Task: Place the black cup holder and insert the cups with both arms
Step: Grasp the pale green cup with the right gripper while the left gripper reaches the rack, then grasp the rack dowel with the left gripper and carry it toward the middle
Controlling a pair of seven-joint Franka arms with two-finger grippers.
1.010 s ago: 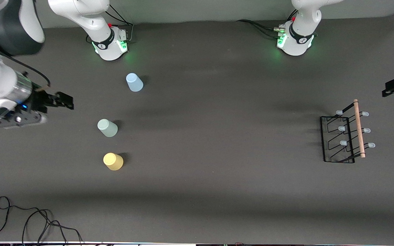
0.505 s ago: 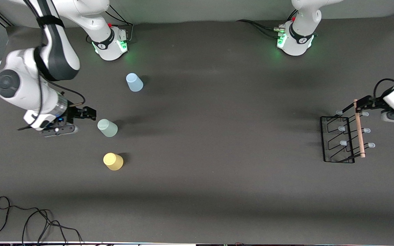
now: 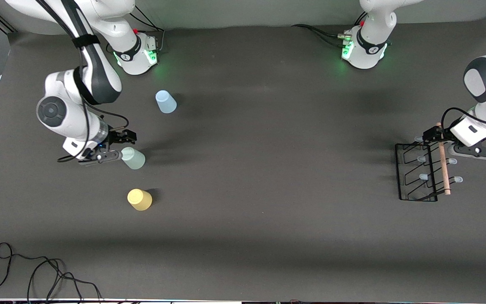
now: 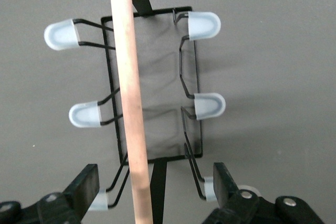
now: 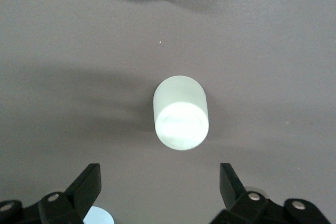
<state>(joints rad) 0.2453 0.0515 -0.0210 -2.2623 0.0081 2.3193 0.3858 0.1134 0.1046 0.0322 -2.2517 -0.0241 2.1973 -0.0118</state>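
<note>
1. Since half a second ago both arms have swung inward: the right end effector [image 3: 125,143] has come from beside the mint green cup [image 3: 133,158] to just above it, and the left end effector [image 3: 433,136] has moved onto the end of the black cup holder [image 3: 420,172] nearest the robot bases.
2. The right end effector [image 5: 160,184] hangs wide open and holds nothing; the right wrist view shows its two black fingers spread well apart with the mint green cup [image 5: 180,113] between and below them, untouched.
3. The left end effector [image 4: 155,184] is also spread wide and grips nothing; its fingers straddle the wooden rod [image 4: 131,103] at one end without touching it.
4. The black cup holder [image 4: 152,87] is thin black wire bent into a rectangular base, with a smooth, pale, round wooden rod [image 3: 442,158] as handle and rounded pale blue tips on its pegs. It stands toward the left arm's end of the table [image 3: 268,169].
5. The cups are plain, matte, tapered plastic tumblers, upside down: light blue cup [image 3: 166,101] farthest from the front camera, the mint one next, yellow cup [image 3: 139,199] nearest.
6. The table has a dull dark grey surface; a loose black cable [image 3: 36,270] lies coiled at its near edge.
7. No readable writing shows on the cups or holder.
</note>
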